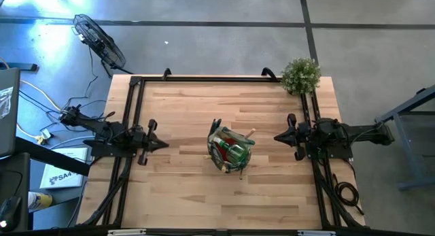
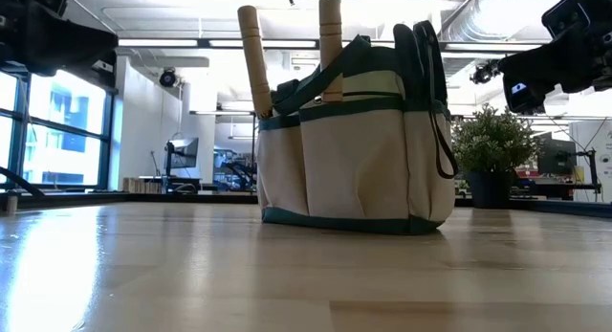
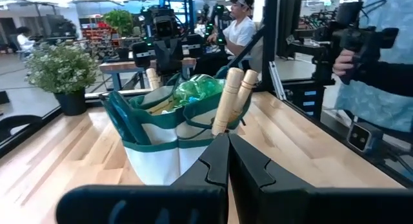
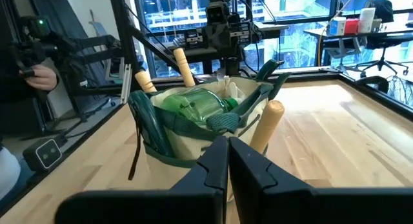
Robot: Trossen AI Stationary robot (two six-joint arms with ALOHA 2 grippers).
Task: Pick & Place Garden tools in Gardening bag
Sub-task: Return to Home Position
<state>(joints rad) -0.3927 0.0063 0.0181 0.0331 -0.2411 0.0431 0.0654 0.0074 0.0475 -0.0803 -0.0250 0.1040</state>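
**Gardening bag** (image 1: 239, 162) — standing upright near the middle of the wooden table (image 1: 183, 107), with neither arm touching it. Garden tools are sitting inside.
- One wooden handle (image 2: 253, 55) and a second (image 2: 331, 31) are poking up above the rim.
- Another handle (image 4: 268, 124) is leaning out of a pocket on the side facing the right arm.
- A green spray bottle (image 4: 193, 104) is lying across the top.
- A red piece (image 1: 228, 142) is showing beside the bottle.

**Left gripper** (image 1: 163, 144) — hovering raised to the left of the bag and well apart from it. Its jaws are pressing together on nothing, and the bag is sitting straight ahead of the tips.

**Right gripper** (image 1: 277, 136) — hovering to the right of the bag, nearer than the left one but not touching. Its jaws are likewise clenched and empty.

**Potted plant** (image 1: 300, 75) — sitting at the table's far right corner.

**Fan** (image 1: 102, 42) — standing on the floor beyond the far left corner.
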